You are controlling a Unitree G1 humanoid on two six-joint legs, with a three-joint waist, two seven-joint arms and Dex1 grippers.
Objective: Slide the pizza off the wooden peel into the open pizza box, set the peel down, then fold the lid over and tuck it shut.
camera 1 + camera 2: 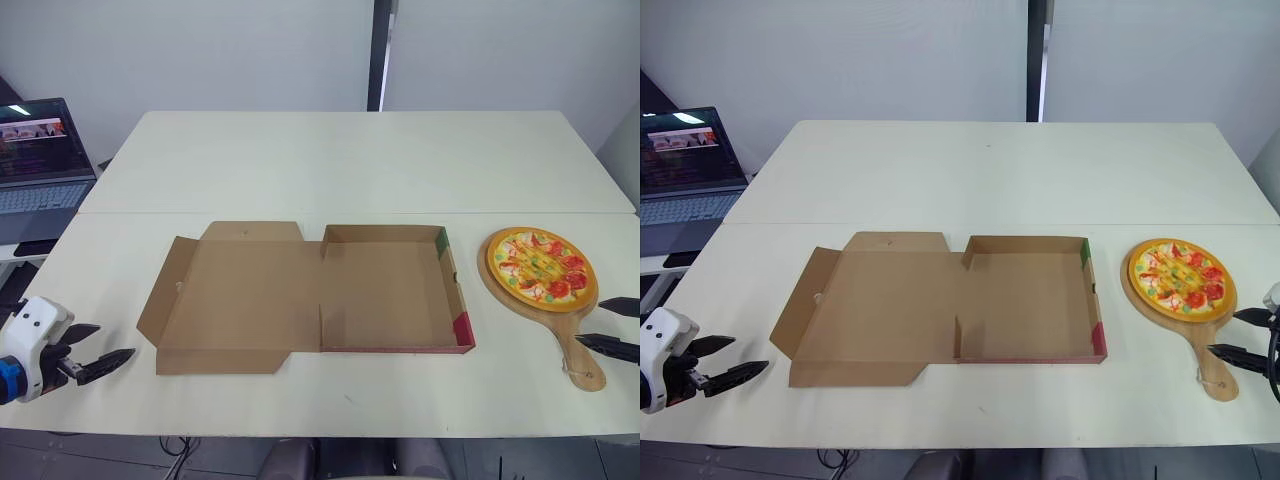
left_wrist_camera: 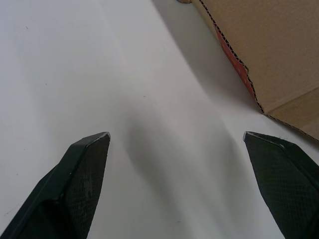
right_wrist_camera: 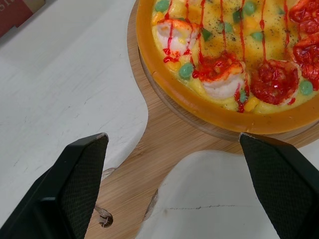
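Observation:
A topped pizza [image 1: 540, 264] lies on a round wooden peel [image 1: 573, 340] at the right of the table, its handle pointing toward the table's near edge. The cardboard pizza box [image 1: 385, 295] sits open at the middle, with its lid [image 1: 245, 290] laid flat to the left. My right gripper [image 1: 592, 322] is open just right of the handle; in the right wrist view the handle [image 3: 149, 164] and pizza [image 3: 234, 45] lie just ahead of its fingertips. My left gripper [image 1: 112, 341] hangs open and empty near the front left, a little short of the lid's corner [image 2: 269, 45].
The white table [image 1: 350, 160] stretches far behind the box. An open laptop [image 1: 40, 160] stands on a separate surface off the table's left side. The peel lies close to the table's right edge.

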